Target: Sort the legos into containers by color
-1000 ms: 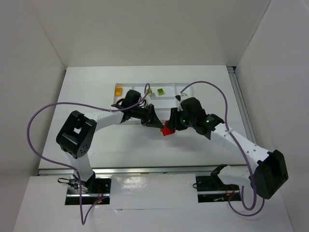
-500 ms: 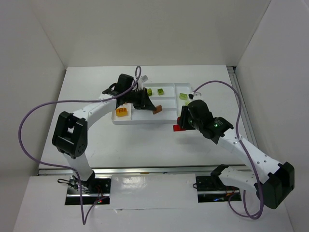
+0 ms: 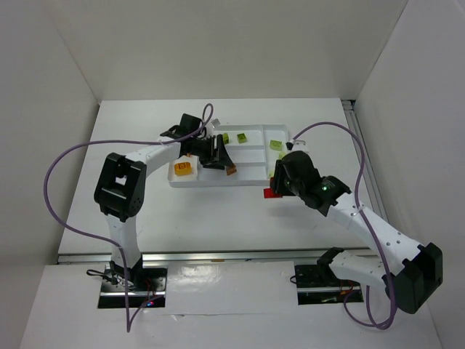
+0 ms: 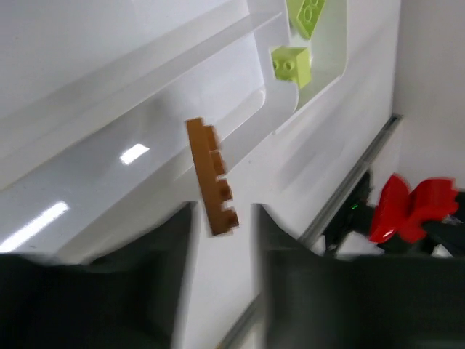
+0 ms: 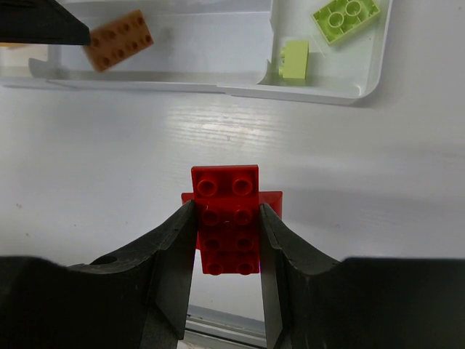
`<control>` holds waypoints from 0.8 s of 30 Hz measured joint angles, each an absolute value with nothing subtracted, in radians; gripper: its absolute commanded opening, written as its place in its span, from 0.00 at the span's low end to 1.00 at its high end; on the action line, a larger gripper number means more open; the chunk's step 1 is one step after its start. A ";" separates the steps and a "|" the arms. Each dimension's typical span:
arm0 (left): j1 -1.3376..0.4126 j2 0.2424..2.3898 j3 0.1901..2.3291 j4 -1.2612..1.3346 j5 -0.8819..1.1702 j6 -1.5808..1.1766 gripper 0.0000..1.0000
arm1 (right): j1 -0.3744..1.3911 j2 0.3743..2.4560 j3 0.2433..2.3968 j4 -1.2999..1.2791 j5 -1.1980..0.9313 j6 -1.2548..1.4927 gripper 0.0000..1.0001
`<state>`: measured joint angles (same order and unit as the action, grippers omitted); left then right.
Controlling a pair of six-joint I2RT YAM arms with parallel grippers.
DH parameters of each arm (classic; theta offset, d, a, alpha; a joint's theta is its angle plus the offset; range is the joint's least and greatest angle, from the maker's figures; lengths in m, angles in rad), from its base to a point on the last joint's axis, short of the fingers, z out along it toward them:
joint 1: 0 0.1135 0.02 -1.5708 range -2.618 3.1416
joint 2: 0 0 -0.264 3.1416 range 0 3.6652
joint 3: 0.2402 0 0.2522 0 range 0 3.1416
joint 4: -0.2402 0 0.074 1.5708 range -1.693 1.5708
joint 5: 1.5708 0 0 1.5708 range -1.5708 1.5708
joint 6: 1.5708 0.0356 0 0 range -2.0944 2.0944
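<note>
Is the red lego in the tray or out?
Out: the right gripper holds the red lego over the table, short of the tray.

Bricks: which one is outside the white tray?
The red brick, gripped by the right pincer over the table; every other brick is within the tray.

The white tray (image 3: 211,182) lies on the table (image 3: 138,131) beyond both arm bases, with a yellow-orange brick (image 3: 183,169) in its left end section and five lime green bricks (image 3: 241,136) along its far and right side. The left gripper (image 3: 222,161) is positioned over the tray's middle, with an orange brick (image 3: 231,171) just beside its tip. The right gripper (image 3: 278,185) is at the tray's near right corner, with a red brick (image 3: 272,193) at its tip, just outside the tray.
</note>
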<state>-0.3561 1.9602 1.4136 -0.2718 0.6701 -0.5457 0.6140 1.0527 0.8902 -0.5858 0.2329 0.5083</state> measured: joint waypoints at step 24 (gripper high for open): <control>-0.629 1.489 1.180 -0.279 0.635 -0.180 0.90 | 0.610 1.185 0.960 -0.523 -0.121 0.489 0.15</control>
<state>-0.6292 1.4887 1.1805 -0.2794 0.6353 -0.1802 0.6098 1.1847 0.9596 -0.5228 -0.1215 0.4892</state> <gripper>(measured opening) 0.875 0.424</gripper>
